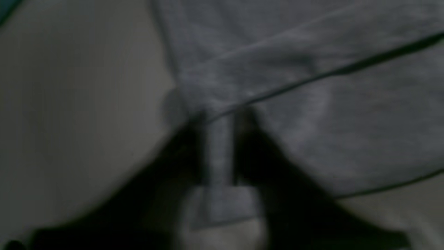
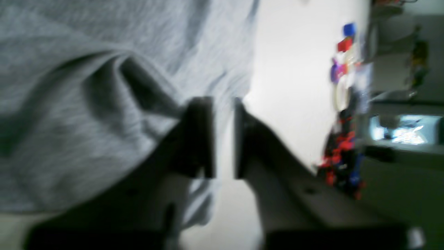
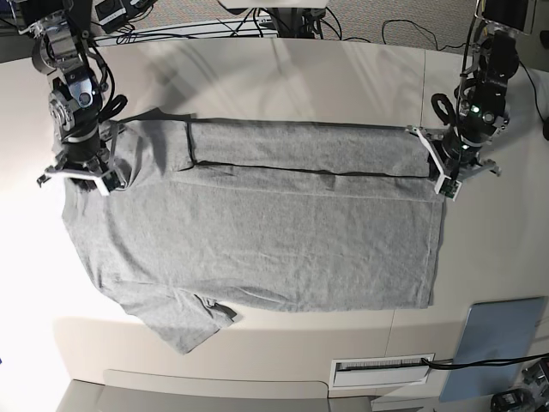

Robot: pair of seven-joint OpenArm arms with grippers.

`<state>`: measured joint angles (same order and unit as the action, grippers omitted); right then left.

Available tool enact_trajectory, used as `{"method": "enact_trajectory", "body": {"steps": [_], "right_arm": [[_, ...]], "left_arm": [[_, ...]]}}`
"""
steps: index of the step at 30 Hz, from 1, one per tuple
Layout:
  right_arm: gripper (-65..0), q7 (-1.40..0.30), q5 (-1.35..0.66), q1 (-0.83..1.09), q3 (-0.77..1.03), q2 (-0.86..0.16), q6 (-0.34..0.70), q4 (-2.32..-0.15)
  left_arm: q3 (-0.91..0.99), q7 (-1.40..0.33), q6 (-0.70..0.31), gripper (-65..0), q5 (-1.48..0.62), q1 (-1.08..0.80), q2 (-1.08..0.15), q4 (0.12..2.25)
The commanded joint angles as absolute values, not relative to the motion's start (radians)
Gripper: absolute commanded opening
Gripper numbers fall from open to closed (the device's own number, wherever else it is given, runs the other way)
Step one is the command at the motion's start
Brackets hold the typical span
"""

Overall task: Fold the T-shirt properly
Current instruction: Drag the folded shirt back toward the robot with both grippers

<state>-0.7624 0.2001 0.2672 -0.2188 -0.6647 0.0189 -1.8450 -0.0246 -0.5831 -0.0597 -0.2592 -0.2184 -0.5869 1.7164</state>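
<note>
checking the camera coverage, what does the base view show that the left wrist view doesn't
Only the base view: the whole T-shirt spread on the table, its far strip folded over, one sleeve loose at the near edge, both arms, the right hand at the other end, and a grey pad.

Only the left wrist view: a blurry close-up of the left hand closing on a narrow strip of cloth.

Both: grey fabric, the fold's dark edge, pale tabletop.

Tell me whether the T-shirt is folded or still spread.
Partly folded: the T-shirt lies mostly flat, with its far long edge turned over onto the body as one strip; the near sleeve is still out.
</note>
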Motion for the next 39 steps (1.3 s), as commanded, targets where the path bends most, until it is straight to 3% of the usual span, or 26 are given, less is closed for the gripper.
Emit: {"method": "enact_trajectory", "body": {"steps": [1,8,12,15,25,39], "right_arm": [[-65.0,-0.752,0.21,0.264,-0.208,-0.684,-0.004,-1.856],[-65.0,-0.661,0.121,0.257,-0.139,-0.637,0.009,-1.707],[-65.0,-0.66,0.023,0.227,-0.129,-0.607,0.095,-1.602],[-65.0,-0.691,0.01,0.243,-0.129,-0.613,0.1,-1.567],[-65.0,-0.688,0.027,0.436,-0.127,-0.679,0.067,-1.681],[-65.0,-0.699,0.076,0.716,-0.046,-0.678,0.025,-1.808]], "left_arm": [[-0.015,-0.569,-0.039,-65.0,-0.27,-0.212,-0.583,1.731],[-0.015,-0.538,-0.032,-65.0,-0.292,-0.212,-0.484,1.656],[-0.015,-0.55,-0.022,-65.0,-0.316,-0.197,-0.477,1.542],[-0.013,-0.602,-0.022,-65.0,-0.347,-0.215,-0.488,1.522],[0.091,-0.614,-0.144,-65.0,-0.457,-0.424,-0.549,1.625],[0.241,-0.632,-0.293,-65.0,-0.476,-0.679,-0.549,1.793]]}}
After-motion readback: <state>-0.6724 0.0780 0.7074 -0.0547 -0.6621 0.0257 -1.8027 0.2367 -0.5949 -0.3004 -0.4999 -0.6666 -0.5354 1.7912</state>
